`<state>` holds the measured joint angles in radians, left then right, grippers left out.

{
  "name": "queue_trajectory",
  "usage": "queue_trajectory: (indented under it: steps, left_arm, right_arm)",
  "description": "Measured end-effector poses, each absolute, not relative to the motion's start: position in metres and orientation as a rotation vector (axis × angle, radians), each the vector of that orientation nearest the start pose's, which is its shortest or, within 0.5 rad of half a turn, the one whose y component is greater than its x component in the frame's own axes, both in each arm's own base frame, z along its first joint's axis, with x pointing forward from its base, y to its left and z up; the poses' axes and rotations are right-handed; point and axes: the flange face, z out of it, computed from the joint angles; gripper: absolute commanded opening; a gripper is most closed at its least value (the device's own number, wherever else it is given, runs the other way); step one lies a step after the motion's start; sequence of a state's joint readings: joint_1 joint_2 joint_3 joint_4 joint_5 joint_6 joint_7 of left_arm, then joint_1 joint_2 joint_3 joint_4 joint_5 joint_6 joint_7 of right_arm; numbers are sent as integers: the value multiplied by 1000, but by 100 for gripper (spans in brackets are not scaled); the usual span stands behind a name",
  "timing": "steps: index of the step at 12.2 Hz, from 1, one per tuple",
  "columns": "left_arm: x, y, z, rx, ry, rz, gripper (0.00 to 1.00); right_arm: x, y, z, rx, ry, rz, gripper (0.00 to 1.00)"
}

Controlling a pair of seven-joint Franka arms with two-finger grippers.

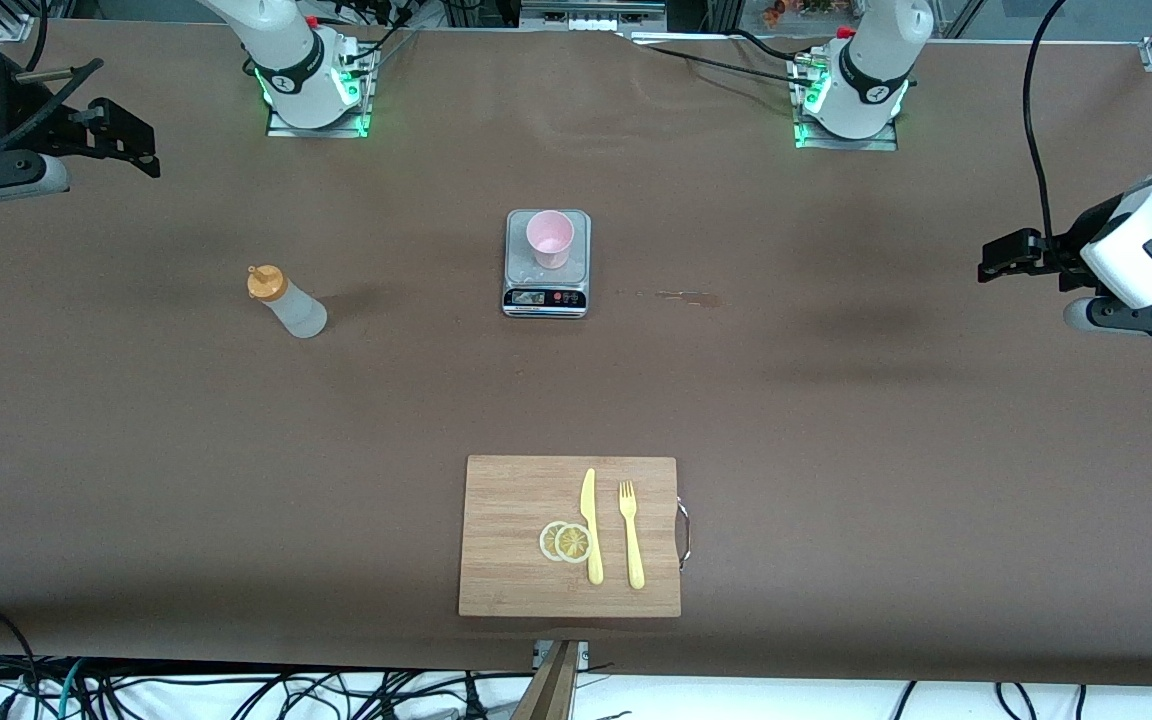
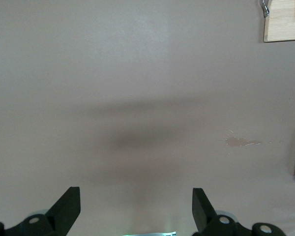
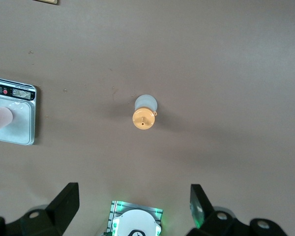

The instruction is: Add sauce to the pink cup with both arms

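Below my right claw (image 3: 132, 206), fingers spread and gripping nothing, the sauce bottle (image 3: 144, 114) stands upright on the table, capped. The pink cup (image 1: 549, 238) sits on the scale (image 1: 547, 290), off toward my left arm's side of the bottle. My left claw (image 2: 136, 209) hangs wide open too, over bare table near a small stain (image 2: 241, 142). Can't tell whether sauce is already in the cup. Any grip on the bottle should be low on the body, level, squeeze gentle so nothing squirts early.
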<state>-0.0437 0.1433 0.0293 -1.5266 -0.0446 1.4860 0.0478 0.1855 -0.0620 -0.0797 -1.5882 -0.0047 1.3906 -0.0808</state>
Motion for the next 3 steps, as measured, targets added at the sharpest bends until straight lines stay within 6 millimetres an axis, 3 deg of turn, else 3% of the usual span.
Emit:
queue_trajectory:
  steps: [3]
  left_arm:
    - [584, -15, 557, -3170, 98, 291, 100]
  right_arm:
    - [513, 53, 636, -3116, -274, 212, 100]
